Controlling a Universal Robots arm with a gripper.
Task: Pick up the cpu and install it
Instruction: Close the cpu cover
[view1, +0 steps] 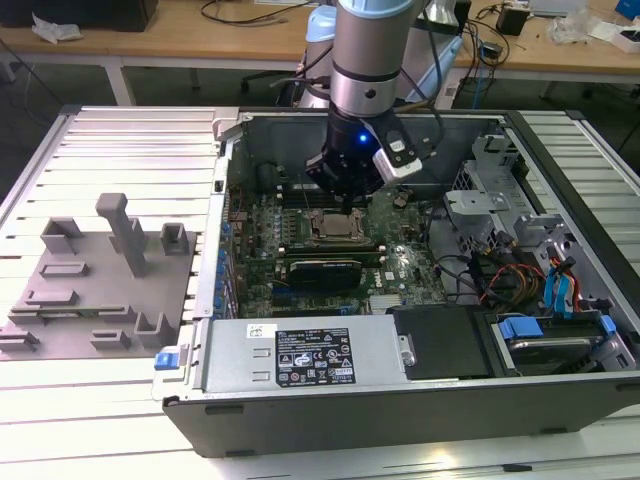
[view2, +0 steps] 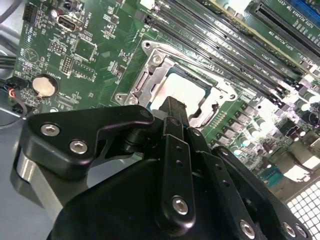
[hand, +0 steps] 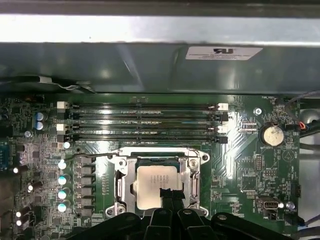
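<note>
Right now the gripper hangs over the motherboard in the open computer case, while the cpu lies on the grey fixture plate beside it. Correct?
No. The cpu lies within the metal-framed socket on the motherboard, not on the grey fixture plate, as both wrist views show. The gripper does hang over the motherboard in the open case.

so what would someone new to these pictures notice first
The robot arm reaching down into the open computer case, mid-frame in the exterior view, stands out first. In the first wrist view its gripper sits at the edge of the silvery cpu, which lies in the metal-framed socket on the green motherboard.
</note>
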